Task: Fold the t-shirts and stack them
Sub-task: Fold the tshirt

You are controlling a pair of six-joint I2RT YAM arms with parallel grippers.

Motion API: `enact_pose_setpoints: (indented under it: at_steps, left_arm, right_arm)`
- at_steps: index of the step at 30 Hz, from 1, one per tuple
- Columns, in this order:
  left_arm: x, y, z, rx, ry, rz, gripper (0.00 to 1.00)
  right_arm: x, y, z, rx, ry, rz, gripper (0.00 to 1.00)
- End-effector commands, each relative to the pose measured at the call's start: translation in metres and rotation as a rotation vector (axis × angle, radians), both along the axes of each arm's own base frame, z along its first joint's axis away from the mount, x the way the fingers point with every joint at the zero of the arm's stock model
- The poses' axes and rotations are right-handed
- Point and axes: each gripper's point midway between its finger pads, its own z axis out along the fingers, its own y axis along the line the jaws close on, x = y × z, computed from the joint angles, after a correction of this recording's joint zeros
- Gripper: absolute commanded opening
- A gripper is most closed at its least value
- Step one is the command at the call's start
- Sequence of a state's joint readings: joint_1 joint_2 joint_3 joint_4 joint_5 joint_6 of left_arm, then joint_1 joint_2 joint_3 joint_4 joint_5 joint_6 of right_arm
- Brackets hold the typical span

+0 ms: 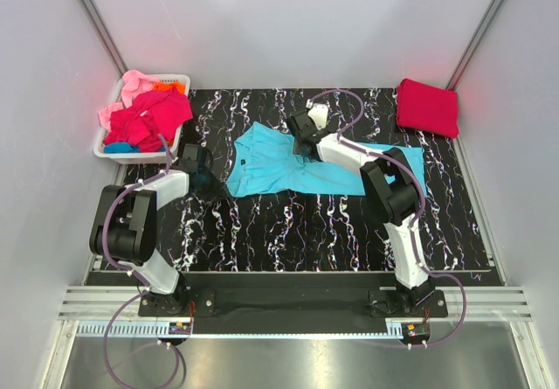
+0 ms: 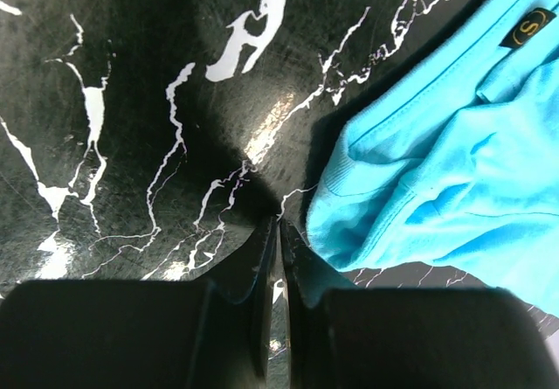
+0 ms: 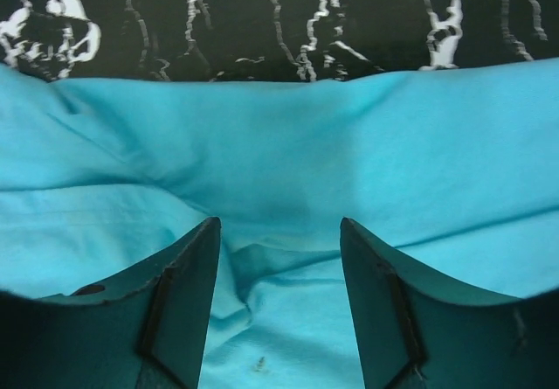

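A turquoise t-shirt [image 1: 279,166] lies spread and partly folded in the middle of the black marbled mat. My right gripper [image 1: 306,149] hovers over its upper edge; in the right wrist view it [image 3: 279,223] is open, and the turquoise cloth [image 3: 288,144] fills the space under and between the fingers. My left gripper [image 1: 210,179] sits at the shirt's left edge. In the left wrist view its fingers [image 2: 278,225] are pressed nearly together with nothing between them, just left of the shirt's collar hem [image 2: 454,179]. A folded crimson t-shirt [image 1: 427,107] rests at the back right.
A white slotted basket [image 1: 113,153] stands at the back left, holding pink [image 1: 131,87], magenta-red [image 1: 153,114], orange and blue shirts in a heap. Grey walls close in the mat [image 1: 288,223] on the left, right and back.
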State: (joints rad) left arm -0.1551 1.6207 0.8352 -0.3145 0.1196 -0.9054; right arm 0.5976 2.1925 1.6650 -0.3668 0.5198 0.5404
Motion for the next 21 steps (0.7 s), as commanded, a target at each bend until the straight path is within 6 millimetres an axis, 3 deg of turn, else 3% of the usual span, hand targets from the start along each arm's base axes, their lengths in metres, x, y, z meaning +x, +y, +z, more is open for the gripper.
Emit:
enact_pose_setpoints:
  at_steps: [1,7,12,15,20,21]
  left_arm:
    - [0.014,-0.007,0.013,-0.005,-0.060,-0.039,0.12]
    - [0.036,-0.054,0.052,-0.126,-0.232,-0.228,0.15]
    - [0.057,-0.080,0.085,-0.154,-0.341,-0.287,0.18]
    - [0.074,-0.094,0.086,-0.156,-0.346,-0.292,0.20]
    - [0.094,-0.104,0.065,-0.101,-0.238,-0.242,0.20]
    - [0.102,-0.110,0.072,-0.096,-0.246,-0.250,0.20]
  right_arm:
    - [0.004,-0.022,0.048,-0.034,-0.112,-0.116,0.64]
    - [-0.007,-0.044,0.056,-0.096,-0.091,-0.190,0.61]
    - [-0.023,-0.057,0.059,-0.036,-0.040,-0.175,0.59]
    - [-0.037,-0.060,0.051,0.024,0.039,-0.112,0.56]
    - [-0.060,-0.090,0.044,0.069,0.125,-0.085,0.56]
    - [-0.064,-0.091,0.041,0.091,0.149,-0.073,0.56]
